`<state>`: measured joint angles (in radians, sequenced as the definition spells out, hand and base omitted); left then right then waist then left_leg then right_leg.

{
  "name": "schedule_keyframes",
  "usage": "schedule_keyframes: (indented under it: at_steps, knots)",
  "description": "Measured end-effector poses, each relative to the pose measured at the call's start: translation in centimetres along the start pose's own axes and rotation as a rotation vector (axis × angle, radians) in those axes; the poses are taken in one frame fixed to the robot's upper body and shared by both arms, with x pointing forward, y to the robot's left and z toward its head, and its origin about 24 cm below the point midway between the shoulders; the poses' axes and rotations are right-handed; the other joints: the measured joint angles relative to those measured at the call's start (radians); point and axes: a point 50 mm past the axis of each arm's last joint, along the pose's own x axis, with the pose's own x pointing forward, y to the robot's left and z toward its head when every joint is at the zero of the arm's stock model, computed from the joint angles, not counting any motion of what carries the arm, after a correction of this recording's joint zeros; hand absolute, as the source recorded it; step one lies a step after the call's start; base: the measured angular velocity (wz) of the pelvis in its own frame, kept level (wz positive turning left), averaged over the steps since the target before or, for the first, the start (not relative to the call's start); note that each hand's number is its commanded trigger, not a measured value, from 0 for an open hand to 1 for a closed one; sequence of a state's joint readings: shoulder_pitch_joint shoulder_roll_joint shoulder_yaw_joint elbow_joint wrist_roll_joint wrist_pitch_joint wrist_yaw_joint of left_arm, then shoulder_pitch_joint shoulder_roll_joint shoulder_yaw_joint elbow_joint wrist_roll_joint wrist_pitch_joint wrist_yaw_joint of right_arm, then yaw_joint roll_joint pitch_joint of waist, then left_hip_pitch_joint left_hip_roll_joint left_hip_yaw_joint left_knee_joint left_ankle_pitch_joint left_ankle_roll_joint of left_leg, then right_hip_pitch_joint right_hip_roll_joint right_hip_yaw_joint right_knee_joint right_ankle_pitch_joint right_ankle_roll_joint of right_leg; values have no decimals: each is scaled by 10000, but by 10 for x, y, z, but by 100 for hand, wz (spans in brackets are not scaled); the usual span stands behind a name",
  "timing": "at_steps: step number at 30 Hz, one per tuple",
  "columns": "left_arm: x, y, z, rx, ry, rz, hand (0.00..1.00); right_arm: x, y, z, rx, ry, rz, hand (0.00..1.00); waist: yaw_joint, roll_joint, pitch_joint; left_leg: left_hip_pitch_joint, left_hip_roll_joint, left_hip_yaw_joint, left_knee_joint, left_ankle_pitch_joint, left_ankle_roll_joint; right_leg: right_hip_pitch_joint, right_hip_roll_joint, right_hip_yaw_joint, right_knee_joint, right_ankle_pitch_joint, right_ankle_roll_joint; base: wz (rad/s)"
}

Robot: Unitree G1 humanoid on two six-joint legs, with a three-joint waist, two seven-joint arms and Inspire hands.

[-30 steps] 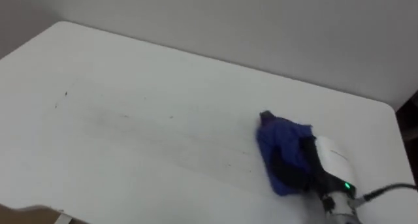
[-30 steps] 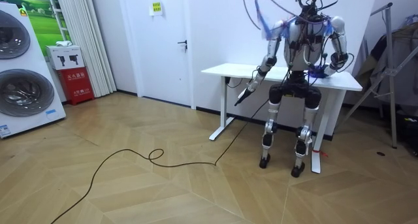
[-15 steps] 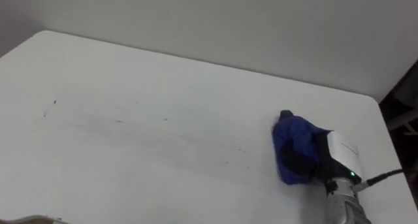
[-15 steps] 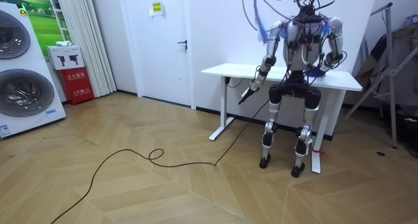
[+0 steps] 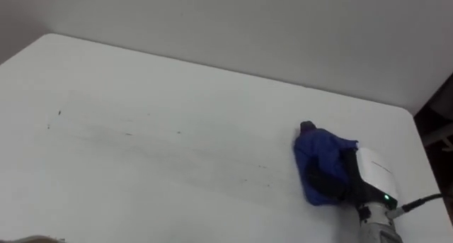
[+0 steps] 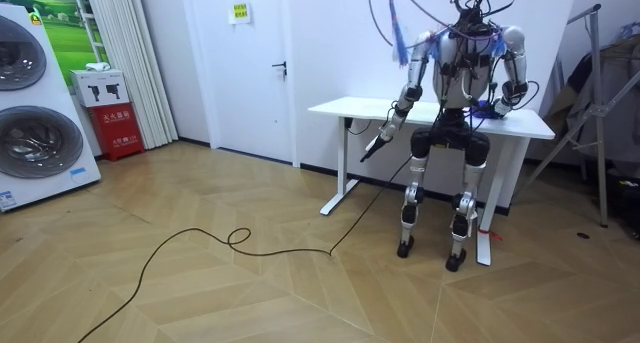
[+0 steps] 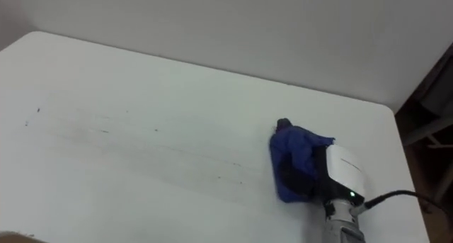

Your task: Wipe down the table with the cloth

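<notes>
Hanging below the near edge of the tabletop (image 5: 177,80) towards its left end, the left hand (image 6: 373,148) is idle in the room view, too small there to tell whether it is relaxed or clenched. The robot stands upright close against the tabletop's long side.

On the left half of the white surface a few dark specks (image 5: 59,112) remain, and a faint grey streak (image 5: 184,149) runs from them rightward across the middle. It ends just short of the blue cloth (image 5: 317,161).

The cloth lies bunched on the right part of the tabletop, with the right hand (image 5: 371,173) resting on it from the right. Whether that hand grasps the cloth or only presses it down, I cannot tell.

Over the last second the whole view shifted a little, which is the camera's own doing. Measured against the tabletop's right corner, though, the cloth and hand slid rightward, then hardly moved in the last half second.

I judge that this rightward stroke is at or near its end. The streak and specks to the left are still unwiped, so most of the job is left, and the next pass probably needs to go back leftward over them.
</notes>
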<state>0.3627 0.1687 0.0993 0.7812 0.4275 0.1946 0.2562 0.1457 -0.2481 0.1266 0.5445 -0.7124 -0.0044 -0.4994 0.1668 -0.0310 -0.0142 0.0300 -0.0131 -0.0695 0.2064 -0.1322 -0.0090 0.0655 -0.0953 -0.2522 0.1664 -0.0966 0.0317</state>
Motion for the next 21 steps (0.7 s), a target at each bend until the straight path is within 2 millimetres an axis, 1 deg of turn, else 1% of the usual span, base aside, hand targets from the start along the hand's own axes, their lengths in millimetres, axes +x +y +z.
schedule_keyframes:
  at_steps: [2, 8, 16, 19, 21]
  knots:
    - [0, 0, 3, -31, -149, 0, 0, 0, 0, -1, -62, -27, 9, 0, -47, 26, -16, 37, -28, 17, 5, 0, 0, 43, -27, 19, -3, 3, 25, 3]
    - [1, 1, 10, -16, -405, 49, 0, 0, -1, 3, -239, -312, 51, 0, -237, 27, -15, 42, -52, 32, 6, -4, 8, 35, -53, 27, 2, 1, 49, 0]
    - [-1, -5, 11, 179, -482, -177, 0, 1, -1, 4, -117, -319, 160, 0, -246, 41, -8, 101, -40, 74, 5, -5, 11, 76, -49, 37, 9, 3, 53, -1]
    - [-1, -5, 11, 174, -484, -180, 0, 1, -4, 9, -34, -484, 271, 0, -338, 35, -3, 138, -20, 137, -11, -15, 27, 67, -33, 122, 22, 3, 53, -8]
    - [-1, -5, 12, 149, -533, -97, 0, -1, -7, 13, 129, -689, 297, 0, -382, 33, 0, 176, 19, 271, -13, -31, 53, 29, 4, 281, 26, 4, 52, -18]
